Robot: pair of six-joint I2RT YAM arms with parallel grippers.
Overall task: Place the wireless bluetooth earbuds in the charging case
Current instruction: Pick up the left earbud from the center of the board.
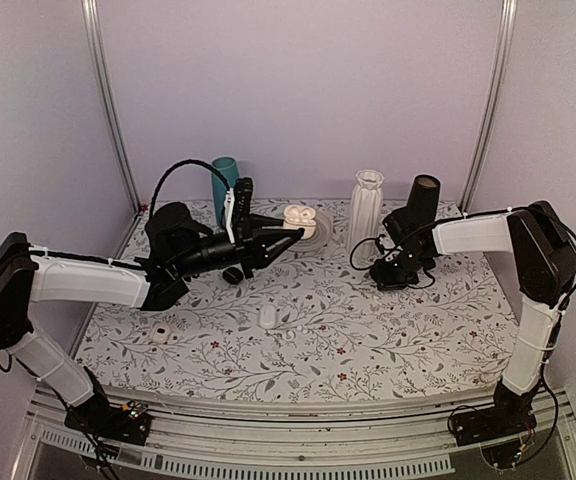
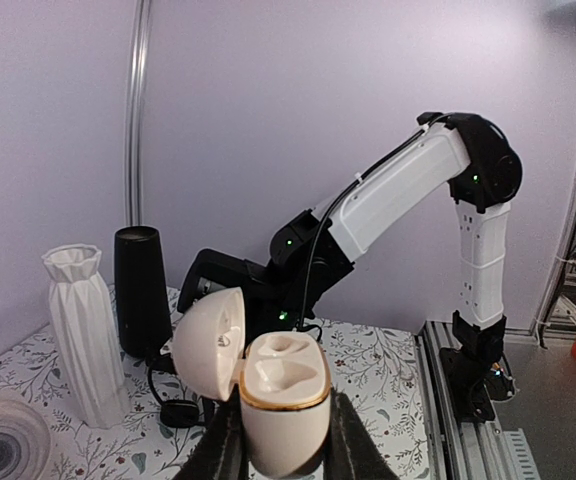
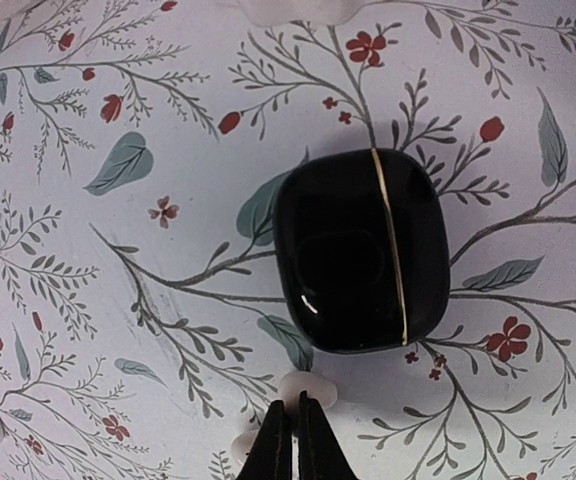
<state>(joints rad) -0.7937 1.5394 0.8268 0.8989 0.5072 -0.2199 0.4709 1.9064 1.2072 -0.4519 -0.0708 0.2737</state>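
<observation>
The white charging case (image 2: 283, 400) has a gold rim and its lid hangs open to the left. My left gripper (image 2: 286, 440) is shut on its body and holds it up above the table's back; the same case (image 1: 299, 220) shows in the top view. Both of its wells look empty. My right gripper (image 3: 295, 420) points down at the table, its tips shut over a white earbud (image 3: 313, 385) lying just below a closed black case (image 3: 360, 250). Another white earbud (image 1: 267, 316) lies mid-table.
A white ribbed vase (image 1: 366, 212) and a black cylinder (image 1: 423, 200) stand at the back beside the right arm. A teal cylinder (image 1: 225, 178) stands back left. A clear round dish (image 2: 3, 445) sits under the held case. A small white piece (image 1: 161, 335) lies front left.
</observation>
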